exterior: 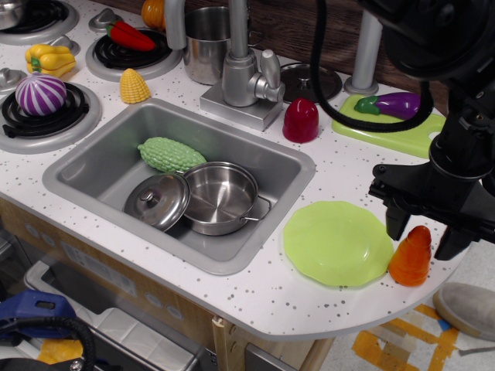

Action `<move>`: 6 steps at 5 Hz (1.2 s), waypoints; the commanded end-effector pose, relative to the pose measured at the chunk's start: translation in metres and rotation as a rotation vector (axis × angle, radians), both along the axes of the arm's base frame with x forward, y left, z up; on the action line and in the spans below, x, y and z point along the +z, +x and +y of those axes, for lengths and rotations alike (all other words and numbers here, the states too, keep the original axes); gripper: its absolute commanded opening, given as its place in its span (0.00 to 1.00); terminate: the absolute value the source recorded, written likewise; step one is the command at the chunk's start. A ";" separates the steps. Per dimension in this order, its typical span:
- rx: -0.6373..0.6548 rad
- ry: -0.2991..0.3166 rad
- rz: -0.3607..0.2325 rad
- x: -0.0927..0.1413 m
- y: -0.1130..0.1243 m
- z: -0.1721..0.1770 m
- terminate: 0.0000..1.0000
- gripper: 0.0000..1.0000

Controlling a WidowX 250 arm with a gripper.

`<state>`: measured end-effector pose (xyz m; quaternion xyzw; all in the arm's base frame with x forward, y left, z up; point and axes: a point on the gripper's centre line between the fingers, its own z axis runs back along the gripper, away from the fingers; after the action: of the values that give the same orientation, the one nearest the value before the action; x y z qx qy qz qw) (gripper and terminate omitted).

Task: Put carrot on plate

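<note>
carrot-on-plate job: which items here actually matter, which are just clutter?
Matter:
carrot, upright at the counter edge beside the plate
plate, bare
gripper, open, fingers either side of the carrot top

Clutter:
eggplant on cutting board
pan, lid, green gourd in sink
corn, red pepper, purple onion
</note>
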<state>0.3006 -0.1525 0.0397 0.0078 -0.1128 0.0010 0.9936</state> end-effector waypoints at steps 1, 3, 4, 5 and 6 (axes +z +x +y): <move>0.025 -0.009 -0.024 0.013 0.005 -0.007 0.00 0.00; 0.047 -0.004 0.077 0.055 0.005 -0.011 0.00 0.00; 0.035 0.049 0.076 0.062 0.001 0.000 0.00 0.00; 0.006 0.078 0.039 0.058 0.000 0.019 0.00 0.00; -0.017 0.112 -0.015 0.046 -0.003 0.032 0.00 0.00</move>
<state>0.2904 -0.1137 0.0563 0.0777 -0.1019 -0.0303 0.9913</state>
